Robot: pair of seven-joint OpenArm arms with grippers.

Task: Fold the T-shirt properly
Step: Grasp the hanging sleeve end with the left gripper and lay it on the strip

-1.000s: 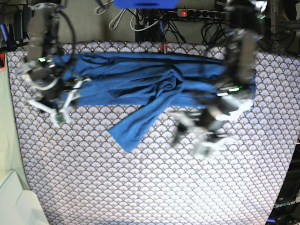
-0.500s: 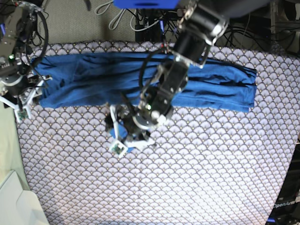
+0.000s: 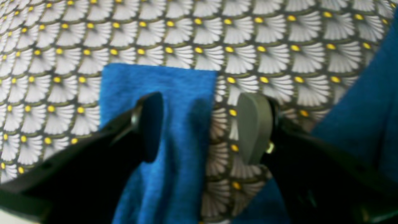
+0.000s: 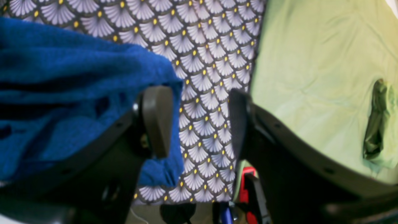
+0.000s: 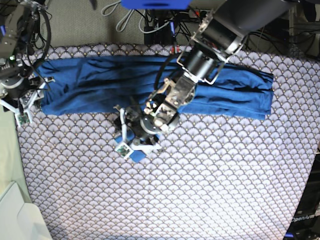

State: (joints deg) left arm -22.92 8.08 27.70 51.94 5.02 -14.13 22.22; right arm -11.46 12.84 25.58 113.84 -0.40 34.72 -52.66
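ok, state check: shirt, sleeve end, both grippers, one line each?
T-shirt: folded into a long band across the top of the patterned cloth, body lying flat.
Sleeve end: sticking out below the band, flat on the cloth, not yet folded in.
Left gripper: open, jaws straddling one edge of the sleeve end, nothing clamped.
Right gripper: open, at the band's end by the cloth edge, holding nothing.

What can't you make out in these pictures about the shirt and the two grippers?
- Base view: the left gripper and arm cover most of the sleeve, so any contact is hidden.
- Left wrist view: blurred; one finger overlaps the sleeve, height above it unclear.
- Right wrist view: the shirt is cut off at the left edge; the right gripper hides its corner.
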